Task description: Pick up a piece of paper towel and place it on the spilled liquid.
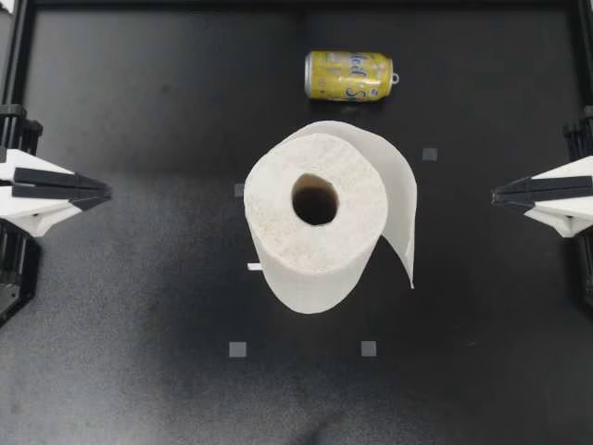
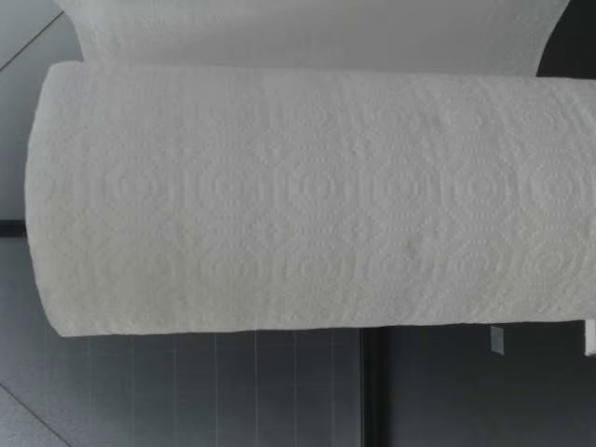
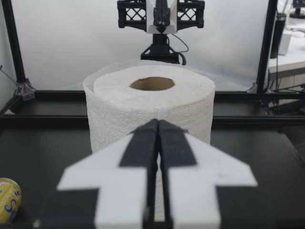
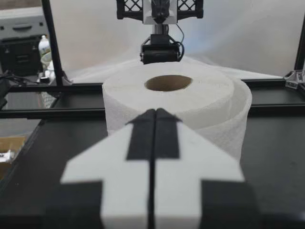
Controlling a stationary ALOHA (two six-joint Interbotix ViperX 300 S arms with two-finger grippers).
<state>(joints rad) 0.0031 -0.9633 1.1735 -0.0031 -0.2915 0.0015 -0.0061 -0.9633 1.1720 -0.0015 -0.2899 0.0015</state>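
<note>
A white paper towel roll stands upright in the middle of the black table, with a loose sheet curling off its right side. It fills the low view. My left gripper rests shut at the table's left edge, pointing at the roll from a distance. My right gripper sits shut at the right edge, likewise aimed at the roll. Nothing is held. No spilled liquid shows on the dark surface.
A yellow drink can lies on its side behind the roll, its end seen beside my left gripper. Small grey square marks dot the table. A black frame borders the workspace.
</note>
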